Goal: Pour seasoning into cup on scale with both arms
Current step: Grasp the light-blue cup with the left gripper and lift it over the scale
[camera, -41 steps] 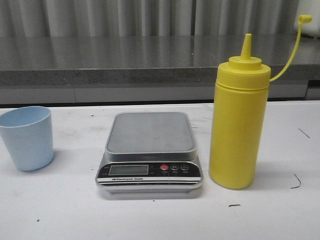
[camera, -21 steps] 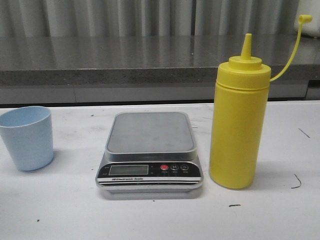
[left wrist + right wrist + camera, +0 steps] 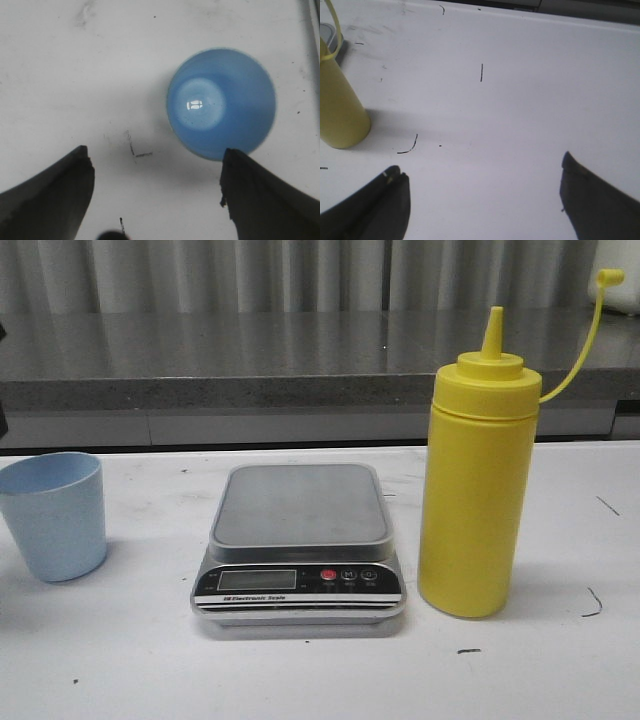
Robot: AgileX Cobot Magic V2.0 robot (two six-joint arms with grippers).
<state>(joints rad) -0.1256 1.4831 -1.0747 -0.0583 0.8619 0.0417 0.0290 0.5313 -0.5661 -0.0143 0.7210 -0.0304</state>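
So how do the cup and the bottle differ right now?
The cup is light blue, short and open-topped; the bottle is yellow, about twice as tall, ending in a pointed nozzle. The cup stands left of the scale, the bottle right. Both are upright on the table, untouched.

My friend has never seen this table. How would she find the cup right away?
Start at the silver scale in the middle of the white table. Look to its left, near the table's left edge, where the cup stands upright by itself. It is small, light blue and has no handle, much shorter than the tall yellow bottle on the scale's other side.
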